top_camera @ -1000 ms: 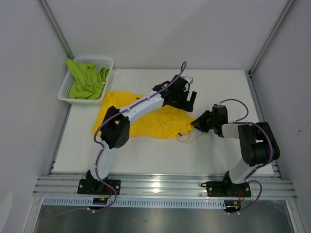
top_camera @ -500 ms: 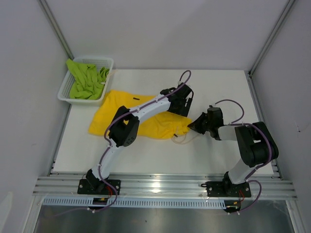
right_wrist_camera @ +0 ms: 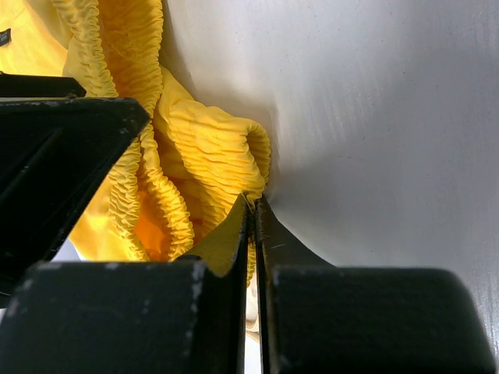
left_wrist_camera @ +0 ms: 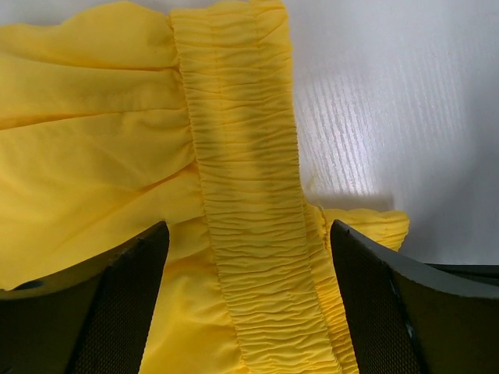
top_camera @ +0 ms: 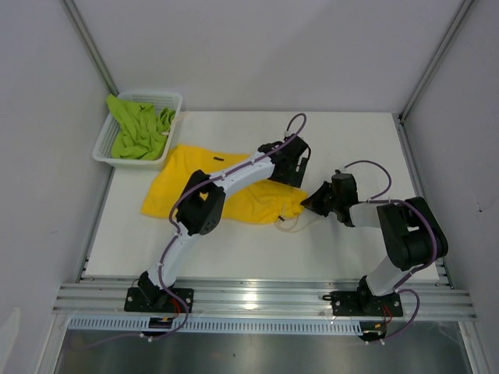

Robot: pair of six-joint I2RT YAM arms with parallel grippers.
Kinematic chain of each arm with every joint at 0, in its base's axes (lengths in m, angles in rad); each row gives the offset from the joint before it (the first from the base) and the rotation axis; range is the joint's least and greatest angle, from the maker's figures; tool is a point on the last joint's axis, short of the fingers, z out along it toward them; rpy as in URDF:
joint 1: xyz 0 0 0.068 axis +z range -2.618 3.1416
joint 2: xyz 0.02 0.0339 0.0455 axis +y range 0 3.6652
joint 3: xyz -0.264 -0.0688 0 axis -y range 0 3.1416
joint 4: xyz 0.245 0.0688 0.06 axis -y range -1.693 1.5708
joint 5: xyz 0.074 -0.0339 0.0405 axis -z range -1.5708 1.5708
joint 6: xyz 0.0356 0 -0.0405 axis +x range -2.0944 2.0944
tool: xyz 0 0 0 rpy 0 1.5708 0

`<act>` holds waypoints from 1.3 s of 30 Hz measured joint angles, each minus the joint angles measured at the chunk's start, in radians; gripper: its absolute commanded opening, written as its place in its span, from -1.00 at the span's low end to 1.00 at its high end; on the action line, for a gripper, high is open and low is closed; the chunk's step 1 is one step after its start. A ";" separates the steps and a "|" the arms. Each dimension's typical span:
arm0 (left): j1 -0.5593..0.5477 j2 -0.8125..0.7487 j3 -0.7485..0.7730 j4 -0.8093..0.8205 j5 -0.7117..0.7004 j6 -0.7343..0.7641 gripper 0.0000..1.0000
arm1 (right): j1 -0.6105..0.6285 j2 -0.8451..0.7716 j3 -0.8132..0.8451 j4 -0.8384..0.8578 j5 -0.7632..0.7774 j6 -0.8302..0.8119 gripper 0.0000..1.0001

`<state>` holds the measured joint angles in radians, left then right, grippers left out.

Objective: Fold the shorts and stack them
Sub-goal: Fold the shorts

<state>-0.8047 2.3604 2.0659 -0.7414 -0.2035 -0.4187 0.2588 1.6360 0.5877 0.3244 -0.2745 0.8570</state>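
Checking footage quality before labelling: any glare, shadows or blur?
Top view: sharp, with glare on the metal rail. Left wrist: a bright patch beside dark shadow on the table; yellow shorts crisp. Right wrist: black fingers dark and featureless, shorts sharp.

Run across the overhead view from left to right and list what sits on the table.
white mesh basket holding the lime green shorts → yellow shorts → left gripper, open over the waistband → right gripper, pinching the shorts' right edge
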 measured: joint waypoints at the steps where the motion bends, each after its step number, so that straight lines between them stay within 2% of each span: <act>1: 0.000 0.002 0.000 0.002 0.002 0.000 0.73 | 0.000 0.000 0.000 0.000 0.000 0.000 -1.00; 3: 0.000 0.008 0.000 0.011 0.010 0.000 0.70 | 0.000 0.000 0.000 0.000 0.001 0.000 -1.00; 8: 0.000 0.060 0.061 0.004 0.014 -0.002 0.40 | 0.001 0.000 0.000 0.000 0.002 0.000 -1.00; 13: -0.001 0.090 0.066 0.010 0.014 -0.004 -0.17 | 0.002 0.000 0.000 0.000 0.005 0.000 -1.00; 15: -0.003 0.090 0.066 0.014 0.008 -0.002 -0.30 | 0.002 0.000 0.002 -0.002 0.006 0.000 -1.00; 18: -0.006 0.090 0.065 0.027 0.005 0.003 -0.60 | 0.002 0.003 0.006 -0.004 0.006 0.004 -1.00; 19: -0.007 0.090 0.062 0.036 0.005 0.010 -0.78 | 0.002 0.005 0.008 -0.007 0.006 0.005 -1.00; 21: -0.007 0.089 0.057 0.045 0.007 0.012 -1.00 | 0.002 0.006 0.014 -0.013 0.007 0.005 -1.00; 25: -0.007 0.089 0.053 0.053 0.015 0.026 -0.98 | 0.002 0.006 0.023 -0.027 0.012 0.005 -1.00; 26: -0.007 0.088 0.049 0.056 0.016 0.028 -0.80 | 0.003 0.006 0.023 -0.027 0.013 0.005 -1.00; 27: -0.007 0.087 0.046 0.060 0.018 0.031 -0.24 | 0.004 0.006 0.023 -0.027 0.015 0.005 -1.00; 30: -0.008 0.085 0.040 0.074 0.031 0.035 0.31 | 0.004 0.007 0.024 -0.027 0.016 0.005 -1.00; 33: -0.010 0.084 0.040 0.080 0.042 0.031 0.47 | 0.006 0.007 0.024 -0.027 0.018 0.005 -1.00; 39: -0.015 0.082 0.040 0.081 0.038 0.024 0.53 | 0.006 0.007 0.024 -0.027 0.021 0.005 -1.00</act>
<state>-0.8196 2.4420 2.1056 -0.6605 -0.1658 -0.3946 0.2646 1.6428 0.6121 0.2974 -0.2531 0.8619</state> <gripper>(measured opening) 0.758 0.010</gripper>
